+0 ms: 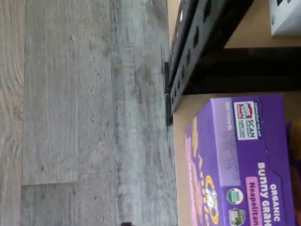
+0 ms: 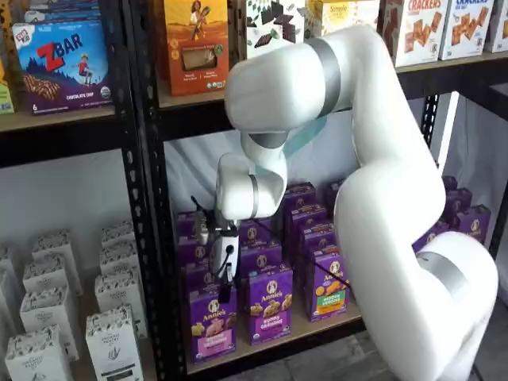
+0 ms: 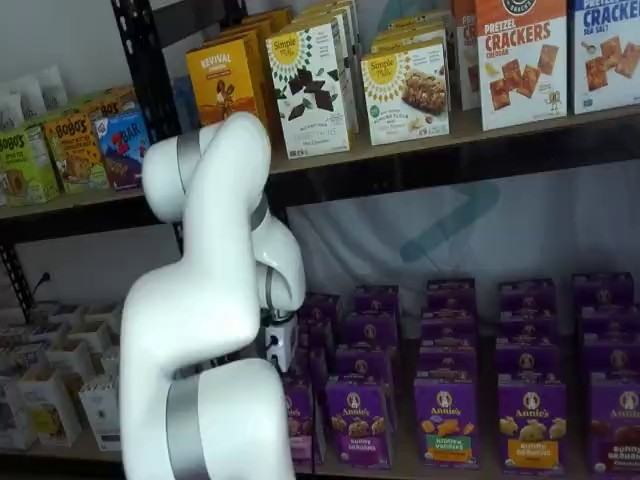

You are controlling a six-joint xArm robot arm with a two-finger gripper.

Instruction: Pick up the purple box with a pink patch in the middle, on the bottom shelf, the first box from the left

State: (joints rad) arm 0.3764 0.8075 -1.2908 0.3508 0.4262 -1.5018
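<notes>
The purple box (image 2: 213, 321) with a pink band stands upright at the front left of the bottom shelf (image 2: 274, 343). In the wrist view the purple box (image 1: 244, 165) lies close below the camera, pink "Neapolitan" label showing, on the tan shelf board (image 1: 186, 117). My gripper (image 2: 225, 287) hangs beside the box's upper half, its black fingers seen side-on, so no gap shows. In a shelf view only the gripper's white body (image 3: 281, 345) shows beside the arm, and the purple box (image 3: 300, 415) is partly hidden behind the arm.
A purple box with a purple band (image 2: 270, 305) and one with a green-orange patch (image 2: 327, 290) stand to the right, more rows behind. A black perforated upright (image 2: 151, 206) (image 1: 188, 52) is close on the left. White boxes (image 2: 111, 337) fill the neighbouring bay. An upper shelf (image 2: 198, 103) lies overhead.
</notes>
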